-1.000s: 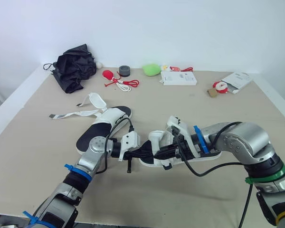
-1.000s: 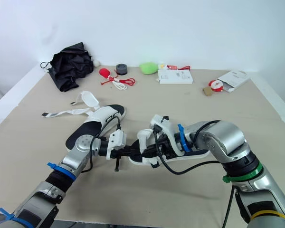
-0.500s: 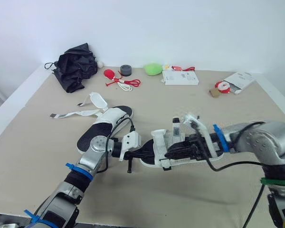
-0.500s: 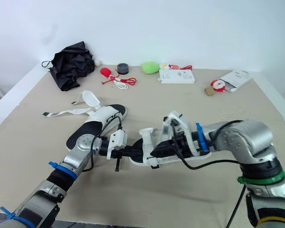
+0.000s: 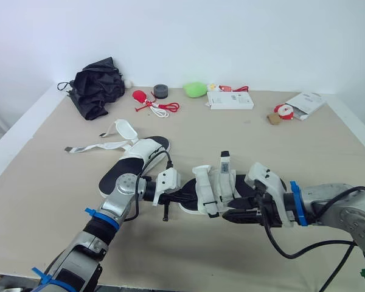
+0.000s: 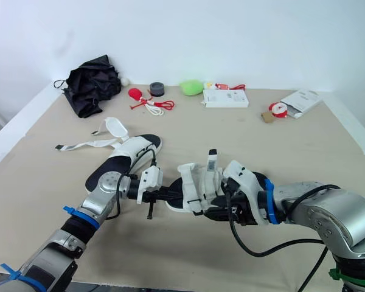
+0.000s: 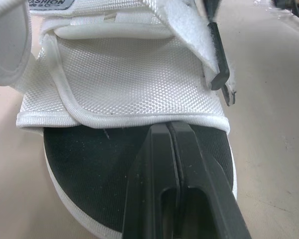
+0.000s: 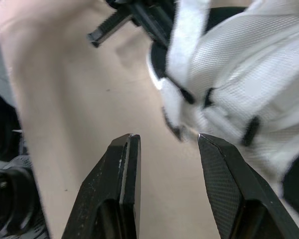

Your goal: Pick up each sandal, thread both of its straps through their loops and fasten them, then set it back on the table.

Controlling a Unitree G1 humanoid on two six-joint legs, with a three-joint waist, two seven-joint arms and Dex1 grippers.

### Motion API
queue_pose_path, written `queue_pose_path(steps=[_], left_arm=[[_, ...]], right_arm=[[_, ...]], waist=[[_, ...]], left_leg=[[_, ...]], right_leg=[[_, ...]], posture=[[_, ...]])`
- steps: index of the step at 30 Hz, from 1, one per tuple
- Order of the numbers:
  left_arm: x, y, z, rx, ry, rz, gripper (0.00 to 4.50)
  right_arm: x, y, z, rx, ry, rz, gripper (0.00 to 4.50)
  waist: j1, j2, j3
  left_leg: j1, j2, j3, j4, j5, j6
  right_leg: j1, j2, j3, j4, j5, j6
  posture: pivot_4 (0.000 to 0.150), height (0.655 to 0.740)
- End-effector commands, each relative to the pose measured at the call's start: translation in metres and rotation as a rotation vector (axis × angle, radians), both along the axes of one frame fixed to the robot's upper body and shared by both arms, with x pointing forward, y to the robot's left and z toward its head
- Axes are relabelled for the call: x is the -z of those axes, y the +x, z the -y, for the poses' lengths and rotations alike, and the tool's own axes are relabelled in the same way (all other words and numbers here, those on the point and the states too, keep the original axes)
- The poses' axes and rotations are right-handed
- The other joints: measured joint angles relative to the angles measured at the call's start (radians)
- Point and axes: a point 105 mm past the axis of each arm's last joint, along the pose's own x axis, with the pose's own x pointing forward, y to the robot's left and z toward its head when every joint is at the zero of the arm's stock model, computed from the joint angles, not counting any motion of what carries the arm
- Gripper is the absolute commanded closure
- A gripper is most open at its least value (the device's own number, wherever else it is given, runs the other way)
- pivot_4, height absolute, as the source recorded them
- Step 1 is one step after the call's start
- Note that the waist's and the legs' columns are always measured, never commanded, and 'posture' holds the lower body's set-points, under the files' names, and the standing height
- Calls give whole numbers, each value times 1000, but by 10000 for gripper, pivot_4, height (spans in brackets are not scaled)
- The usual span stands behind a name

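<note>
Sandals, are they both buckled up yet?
Not yet. No sandal looks finished. In hand: the near sandal, with the shut left hand on its footbed, the open right hand beside it, and one strap tip sticking up unfastened. To do: the far sandal, its loose straps lying flat on the table.

Two counted for footwear: near sandal (image 5: 210, 191) toward six o'clock, far sandal (image 5: 137, 157) at nine. One black umbrella (image 5: 96, 85) at eleven. At twelve, one grey roll (image 5: 160, 91), one green lump (image 5: 195, 89), one white box (image 5: 230, 100) — and one white packet (image 5: 305, 102) at two.
</note>
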Motion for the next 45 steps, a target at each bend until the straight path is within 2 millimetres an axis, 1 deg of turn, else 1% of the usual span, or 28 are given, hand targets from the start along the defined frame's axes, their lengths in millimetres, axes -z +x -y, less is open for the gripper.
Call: queue_pose_path(steps=[1,3,5,8,12,16,20,23,24,25,26,30,36,38,41,44,45], left_arm=[[70,-21,-21,-23,234,-202,45000],[66,-18,-19,-4,240,-178,45000],[63,-16,-17,7,242,-161,45000],[61,-14,-16,18,242,-143,45000],[57,-14,-15,33,244,-120,45000],[57,-13,-15,40,249,-107,45000],[58,-14,-16,40,254,-107,45000],[58,-14,-16,38,256,-110,45000],[59,-14,-17,37,256,-111,45000],[59,-14,-17,37,256,-112,45000],[59,-14,-17,36,256,-112,45000],[59,-14,-17,35,255,-113,45000],[59,-15,-16,36,253,-114,45000],[60,-16,-16,37,254,-114,45000],[60,-15,-17,37,256,-114,45000],[60,-15,-17,36,258,-114,45000],[60,-15,-17,36,259,-115,45000]], right_arm=[[-7,1,-3,-8,-3,60,24615],[16,5,-14,-1,-39,48,24615],[27,6,-22,-5,-50,32,24615],[31,6,-29,-21,-28,4,24615],[37,7,-34,-28,-25,-15,24615],[32,13,-37,-15,18,-19,24615],[31,15,-36,-13,20,-21,24615],[30,15,-37,-16,35,-26,32406],[29,14,-37,-19,40,-26,37914],[29,13,-38,-22,44,-26,40793],[29,13,-38,-25,45,-26,44676],[20,7,-45,-56,144,-59,44676],[13,-32,-47,-231,192,-111,44676],[6,-42,-47,-284,231,-119,44676],[-11,-48,-48,-348,302,-102,44676],[-32,-46,-51,-399,369,-52,44676],[-40,-42,-52,-410,387,-26,44676]], waist=[[1,0,0],[1,0,0],[0,-2,-1],[1,1,2],[1,-1,4],[1,-2,4],[0,-2,4],[0,-2,4],[1,-2,4],[1,-2,4],[1,-2,4],[1,-2,5],[3,-2,4],[2,-2,5],[2,-3,5],[2,-2,5],[2,-2,5]], left_leg=[[0,0,0,0,0,0],[0,0,0,0,0,0],[0,0,0,0,0,0],[-1,2,-1,0,0,0],[-2,1,1,0,1,0],[-3,1,1,0,1,0],[-2,2,0,0,1,1],[-2,3,-1,0,1,1],[-2,3,0,0,1,1],[-3,3,0,0,1,1],[-3,3,0,0,1,1],[-3,3,0,0,1,1],[-4,2,0,0,1,1],[-5,1,-1,0,1,1],[-5,1,-1,0,1,1],[-5,2,-1,0,1,1],[-5,2,-1,0,1,1]], right_leg=[[0,0,0,0,0,0],[0,0,0,0,0,0],[0,0,0,0,0,0],[-1,-1,-1,0,1,-2],[-2,0,-2,0,1,-1],[-2,0,-2,0,1,-2],[-2,-1,-2,0,2,-2],[-2,-1,-2,0,2,-2],[-2,-1,-2,0,2,-2],[-2,-1,-2,0,2,-2],[-2,-1,-3,-1,2,-2],[-2,-1,-2,-1,2,-2],[-2,-1,-4,-1,1,-3],[-1,-1,-6,-1,0,-2],[-1,-1,-6,-1,0,0],[-1,-2,-7,-1,0,0],[-1,-2,-7,-1,0,0]], posture=[[1500,7400],[1500,7400],[1500,7400],[1500,7400],[1500,7400],[1500,7400],[1500,7400],[1500,7400],[1500,7400],[1500,7400],[1500,7400],[1500,7400],[1500,7400],[1500,7400],[1500,7400],[1500,7400],[1500,7400]])
